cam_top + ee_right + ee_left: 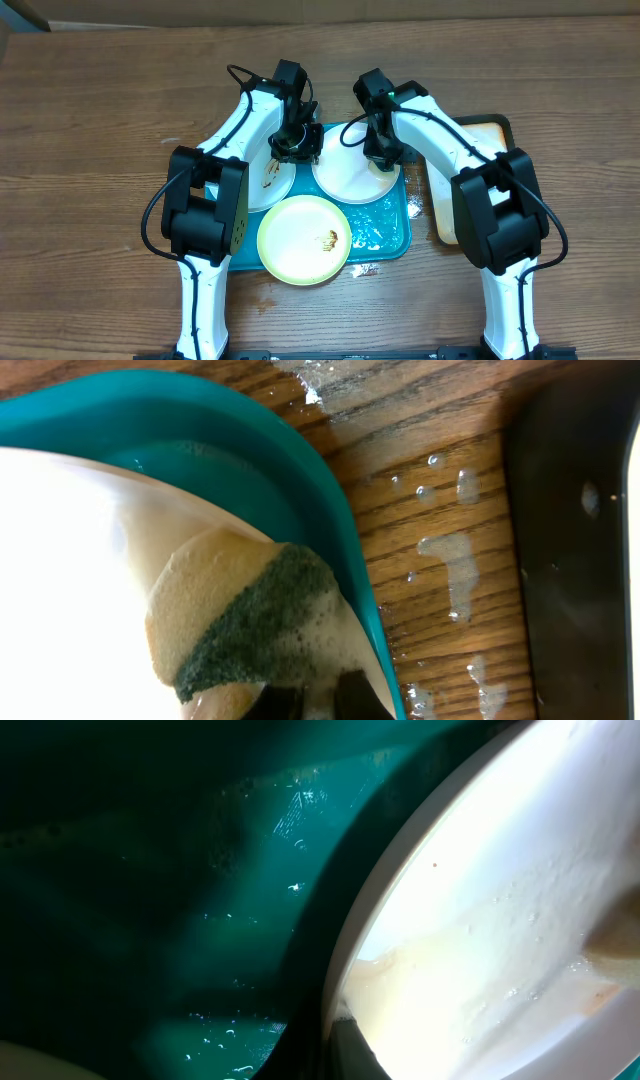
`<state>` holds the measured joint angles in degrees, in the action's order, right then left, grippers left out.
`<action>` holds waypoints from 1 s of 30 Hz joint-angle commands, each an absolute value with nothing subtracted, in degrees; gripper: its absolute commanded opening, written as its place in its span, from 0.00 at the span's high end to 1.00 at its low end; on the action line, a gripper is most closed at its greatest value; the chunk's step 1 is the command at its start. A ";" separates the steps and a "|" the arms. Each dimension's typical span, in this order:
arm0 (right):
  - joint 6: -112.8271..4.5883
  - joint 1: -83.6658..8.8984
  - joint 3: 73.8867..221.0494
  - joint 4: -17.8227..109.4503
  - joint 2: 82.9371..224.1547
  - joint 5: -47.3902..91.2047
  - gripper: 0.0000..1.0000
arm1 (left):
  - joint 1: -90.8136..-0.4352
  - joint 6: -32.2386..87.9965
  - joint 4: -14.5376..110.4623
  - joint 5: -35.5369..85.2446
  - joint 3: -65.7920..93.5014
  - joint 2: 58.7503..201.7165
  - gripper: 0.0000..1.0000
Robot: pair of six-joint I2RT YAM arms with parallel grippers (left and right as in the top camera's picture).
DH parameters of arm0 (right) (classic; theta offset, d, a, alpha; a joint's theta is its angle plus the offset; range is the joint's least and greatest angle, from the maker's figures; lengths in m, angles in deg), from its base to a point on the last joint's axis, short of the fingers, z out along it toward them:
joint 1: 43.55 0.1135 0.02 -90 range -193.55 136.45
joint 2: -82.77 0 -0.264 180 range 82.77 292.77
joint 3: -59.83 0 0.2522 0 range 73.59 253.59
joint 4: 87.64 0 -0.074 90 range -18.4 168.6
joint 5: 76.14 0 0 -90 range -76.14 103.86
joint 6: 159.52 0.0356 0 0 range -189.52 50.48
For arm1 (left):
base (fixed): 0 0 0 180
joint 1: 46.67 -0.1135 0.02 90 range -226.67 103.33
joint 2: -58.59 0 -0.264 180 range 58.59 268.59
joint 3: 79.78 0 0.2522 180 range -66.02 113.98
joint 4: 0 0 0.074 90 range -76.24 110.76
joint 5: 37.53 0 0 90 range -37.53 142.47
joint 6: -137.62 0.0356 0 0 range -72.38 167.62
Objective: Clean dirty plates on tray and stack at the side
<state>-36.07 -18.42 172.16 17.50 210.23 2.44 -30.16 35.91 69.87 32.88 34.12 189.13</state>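
the middle white plate lies in the far part of the teal tray, between the two pincers. the left pincer is pressed together right at its left rim, though whether the rim is nipped cannot be told, and the right pincer stands over its right side, pinching a tan-and-green sponge that lies against the wet white surface. a second white plate with a brown smear sits just left of the left pincer, and the yellow-green plate, also smeared, overhangs the tray's near rim.
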 commanded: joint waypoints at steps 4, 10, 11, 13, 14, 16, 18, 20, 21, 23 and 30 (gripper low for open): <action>-35.39 -18.95 175.63 14.68 211.13 -4.27 0.96 | -30.16 35.52 70.51 35.98 34.01 191.95 0.96; -35.19 -18.95 183.98 10.29 211.04 -4.09 0.96 | -30.16 35.34 70.77 35.96 34.01 191.95 0.96; -35.19 -18.95 185.25 9.67 211.04 -4.09 0.96 | -30.16 35.32 70.79 35.94 34.01 191.95 0.96; -35.21 -18.95 187.91 8.14 211.04 -4.14 0.96 | -30.16 35.32 70.79 35.94 34.01 191.95 0.96; -35.17 -18.95 188.85 7.49 211.04 -4.42 0.96 | -30.16 35.12 70.86 35.96 34.01 191.95 0.96; -35.17 -18.95 190.60 6.20 211.04 -4.53 0.96 | -30.16 35.12 70.94 35.96 34.01 191.95 0.96; -35.17 -18.95 191.78 4.80 211.04 -4.53 0.96 | -30.16 35.12 71.03 35.94 34.01 191.95 0.96; -34.91 -19.19 192.94 2.66 211.04 -5.77 0.96 | -30.16 35.15 71.19 35.87 34.01 191.95 0.96; -34.19 -19.45 193.31 1.50 211.02 -7.02 0.96 | -30.16 35.15 71.21 35.89 34.01 191.95 0.96; -32.81 -20.28 193.68 -0.69 210.73 -8.68 0.96 | -30.16 35.19 71.23 35.91 34.03 191.90 0.96; -31.98 -25.68 193.68 -5.89 207.52 -7.65 0.96 | -30.14 36.00 74.66 39.04 38.57 189.61 0.96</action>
<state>-33.27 -22.90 191.89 -5.10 211.19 -6.56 -30.16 35.71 73.55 34.67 35.41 189.15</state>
